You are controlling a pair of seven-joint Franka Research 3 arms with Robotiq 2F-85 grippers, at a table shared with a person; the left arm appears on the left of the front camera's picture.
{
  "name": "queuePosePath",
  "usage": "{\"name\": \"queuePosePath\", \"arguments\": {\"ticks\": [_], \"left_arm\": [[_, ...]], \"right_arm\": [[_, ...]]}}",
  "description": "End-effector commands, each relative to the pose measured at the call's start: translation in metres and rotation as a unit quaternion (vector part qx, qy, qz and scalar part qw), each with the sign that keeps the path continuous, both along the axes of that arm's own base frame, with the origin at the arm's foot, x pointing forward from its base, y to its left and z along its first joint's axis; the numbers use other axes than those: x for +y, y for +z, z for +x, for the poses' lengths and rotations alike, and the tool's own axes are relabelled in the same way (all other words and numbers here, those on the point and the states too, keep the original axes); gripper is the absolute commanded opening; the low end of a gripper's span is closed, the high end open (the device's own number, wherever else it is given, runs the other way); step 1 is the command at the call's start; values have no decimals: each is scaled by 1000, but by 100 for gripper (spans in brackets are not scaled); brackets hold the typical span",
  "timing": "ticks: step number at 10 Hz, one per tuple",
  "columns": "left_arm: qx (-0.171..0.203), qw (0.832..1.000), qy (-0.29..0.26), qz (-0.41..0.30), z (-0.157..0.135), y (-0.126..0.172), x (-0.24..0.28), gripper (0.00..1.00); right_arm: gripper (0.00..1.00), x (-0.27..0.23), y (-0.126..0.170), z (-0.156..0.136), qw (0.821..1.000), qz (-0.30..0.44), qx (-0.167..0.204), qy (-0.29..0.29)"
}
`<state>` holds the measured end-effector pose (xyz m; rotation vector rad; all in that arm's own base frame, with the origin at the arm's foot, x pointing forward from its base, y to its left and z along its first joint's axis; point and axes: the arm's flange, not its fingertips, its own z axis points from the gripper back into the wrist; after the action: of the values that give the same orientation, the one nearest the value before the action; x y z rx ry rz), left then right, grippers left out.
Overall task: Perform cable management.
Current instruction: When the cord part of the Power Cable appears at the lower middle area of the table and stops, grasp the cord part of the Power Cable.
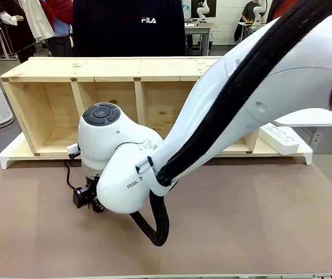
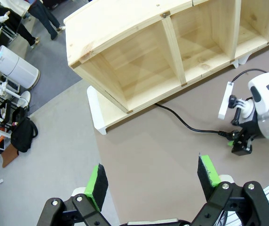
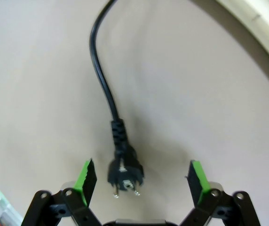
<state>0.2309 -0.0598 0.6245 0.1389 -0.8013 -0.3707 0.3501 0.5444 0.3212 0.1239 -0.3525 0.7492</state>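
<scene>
Wooden shelf [image 1: 114, 70] along the back, the cable [image 3: 102, 80] running out over the surface [image 1: 241, 221], plug [image 3: 124, 169] lying loose between my right jaws, spread wide; left jaws apart too; my right arm [image 1: 224, 116] blocks the front view, power strip [image 1: 282, 138] half-hidden right

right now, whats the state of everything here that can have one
shelf: openings face the robot, visible compartments empty
power strip: lying flat at the shelf's right end
cable: loose on the table, running out from under the shelf
right gripper: open, empty, low over the table
plug: unplugged, lying between that gripper's fingers, not gripped
left gripper: open, empty, raised above the table
</scene>
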Motion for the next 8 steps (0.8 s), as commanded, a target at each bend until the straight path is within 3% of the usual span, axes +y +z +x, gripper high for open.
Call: {"name": "queuePosePath", "arguments": {"ticks": [1, 8], "left_arm": [[-1, 1000, 2, 1, 0, 0, 0, 100], [-1, 1000, 2, 1, 0, 0, 0, 100]], "right_arm": [[100, 10, -1, 5, 1000, 9, -3, 16], [100, 33, -39, 25, 999, 19, 11, 30]]}}
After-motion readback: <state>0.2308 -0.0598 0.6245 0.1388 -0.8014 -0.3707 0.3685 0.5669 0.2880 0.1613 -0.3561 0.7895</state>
